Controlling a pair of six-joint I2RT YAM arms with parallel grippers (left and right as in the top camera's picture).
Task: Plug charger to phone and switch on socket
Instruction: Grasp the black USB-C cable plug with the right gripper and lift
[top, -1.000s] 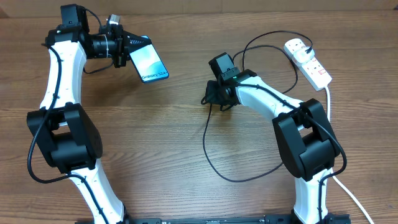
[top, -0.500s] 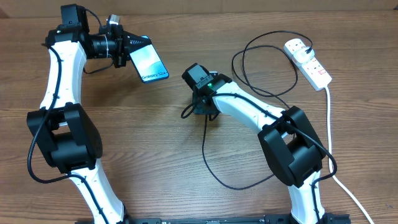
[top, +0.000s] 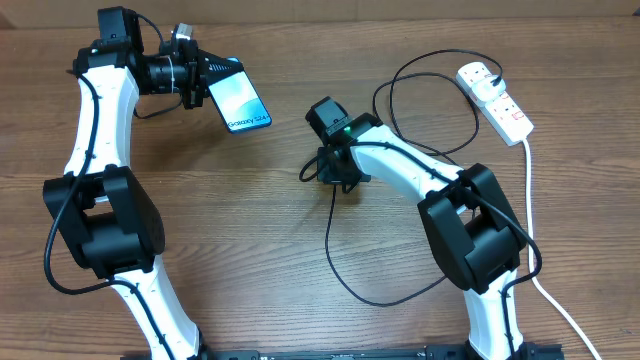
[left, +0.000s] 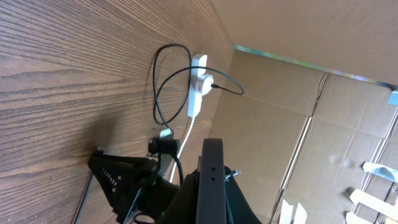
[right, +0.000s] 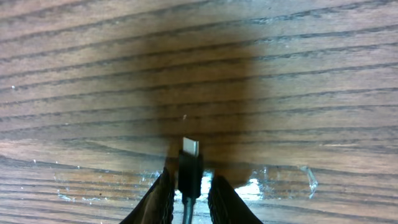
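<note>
The left gripper (top: 207, 80) is clenching the phone (top: 240, 102) raised while the right gripper (right: 190, 190) is still part open around the charger (right: 190, 158), about to grip it

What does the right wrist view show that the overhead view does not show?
Only the right wrist view shows the charger's connector tip up close, with its bright metal end, standing between the fingers of the right claw. Only the overhead view shows the phone held in the left claw, the socket with its white lead, and the charger's full loop across the table. Both views show the right claw, the charger and the wooden table.
</note>
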